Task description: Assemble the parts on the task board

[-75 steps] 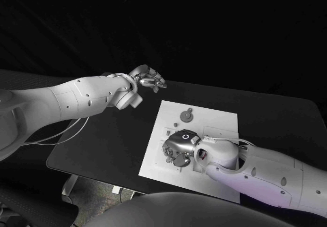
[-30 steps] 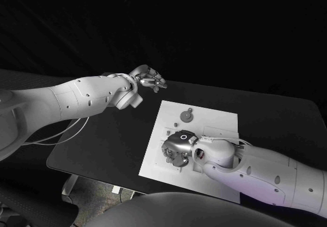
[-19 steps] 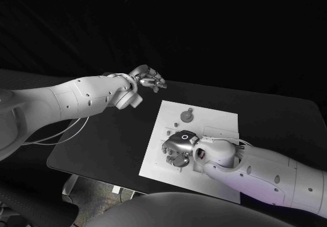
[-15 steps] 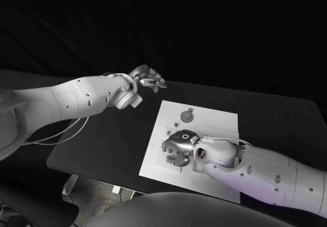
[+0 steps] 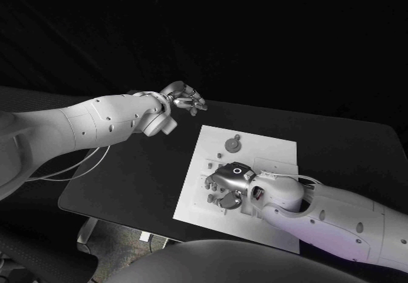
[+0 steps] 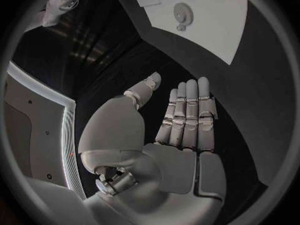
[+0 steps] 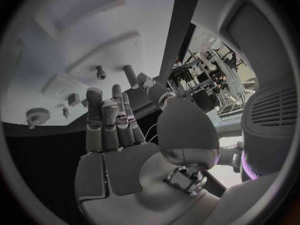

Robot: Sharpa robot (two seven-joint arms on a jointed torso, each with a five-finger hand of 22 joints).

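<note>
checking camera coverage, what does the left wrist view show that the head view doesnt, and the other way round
Left wrist view alone: the palm side of the silver left hand, fingers straight and side by side, holding nothing. Head view alone: the silver right hand low over the middle of the white task board, above small grey pegs. Both share the board on the black table, and the grey toothed gear near the board's far edge.

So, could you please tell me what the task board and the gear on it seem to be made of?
The task board looks like matte white plastic or painted plate: flat, even in tone, with no glare. The gear looks like grey plastic, possibly dull metal: toothed rim, a raised hub and no bright shine. The look leaves both open.
</note>
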